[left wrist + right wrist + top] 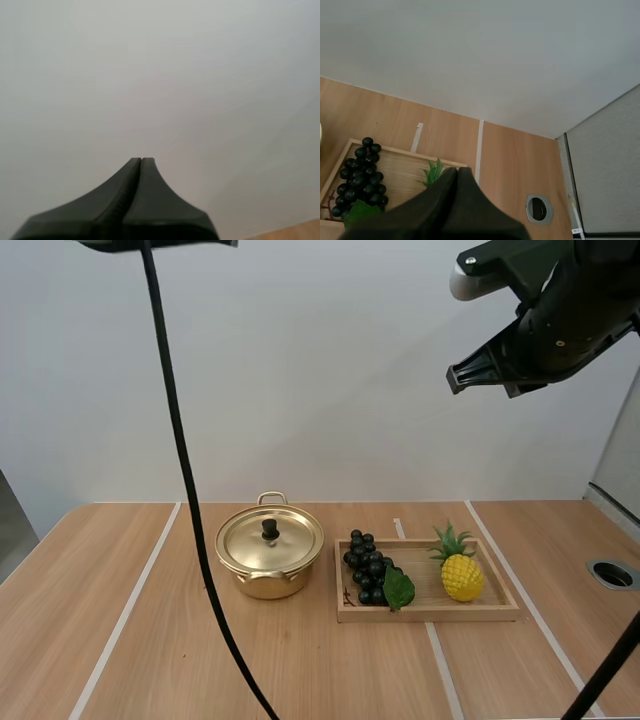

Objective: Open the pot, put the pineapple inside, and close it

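Note:
A gold pot [269, 560] with its lid [270, 538] on stands on the table left of centre. Right of it lies a wooden tray [428, 609] holding a yellow pineapple [460, 572] at its right end and dark grapes [369, 567] at its left. My right gripper [458, 377] hangs high above the tray, shut on nothing; in the right wrist view its tips [457, 171] lie together over the pineapple's green crown [434, 171], beside the grapes [359, 178]. My left gripper [141, 161] is shut, facing a plain wall.
White tape lines [128, 608] cross the wooden table. A round metal hole [613, 573] sits near the table's right edge, also seen as the hole [538, 208] in the right wrist view. A grey panel [610, 175] stands at the far right.

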You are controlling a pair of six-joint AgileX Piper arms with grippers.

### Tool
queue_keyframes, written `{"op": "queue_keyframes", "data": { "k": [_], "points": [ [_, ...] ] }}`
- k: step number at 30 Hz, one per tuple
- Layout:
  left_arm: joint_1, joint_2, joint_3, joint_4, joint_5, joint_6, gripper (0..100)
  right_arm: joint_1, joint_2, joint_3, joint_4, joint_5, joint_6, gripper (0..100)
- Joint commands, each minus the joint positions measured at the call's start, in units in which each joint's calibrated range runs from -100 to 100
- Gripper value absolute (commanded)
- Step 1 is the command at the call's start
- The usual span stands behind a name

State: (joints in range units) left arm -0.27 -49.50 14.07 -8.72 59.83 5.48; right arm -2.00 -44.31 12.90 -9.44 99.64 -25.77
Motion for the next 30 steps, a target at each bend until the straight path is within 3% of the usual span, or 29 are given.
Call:
{"op": "queue_keyframes", "data": {
  "k": [1, 6, 20, 24, 30],
  "points": [
    [-0.13, 4.03, 0.05, -5.34, 4.72, 4.97, 0, -0.88, 0.64, -0.66, -1.1, 0.36, -0.81, 0],
    [-0.13, 10.34, 0.05, -9.37, 11.46, 8.49, 0, -2.01, 2.87, -0.52, -1.1, 0.36, -0.94, 0],
    [-0.13, 24.26, 0.05, -9.5, 25.99, 11.27, 0, -2.01, 11.56, -0.52, -0.7, 0.36, -3.72, 0],
    [-0.13, 26.69, 0.05, -9.27, 30.51, 11.38, 16, -2.01, 13.86, -0.52, 0.08, 0.36, -3.72, 0],
    [-0.13, 29.73, 0.05, -9.48, 32.97, 11.47, 72, -2.01, 15.72, 0.58, 1.48, 0.36, -3.72, 63]
  ]
}}
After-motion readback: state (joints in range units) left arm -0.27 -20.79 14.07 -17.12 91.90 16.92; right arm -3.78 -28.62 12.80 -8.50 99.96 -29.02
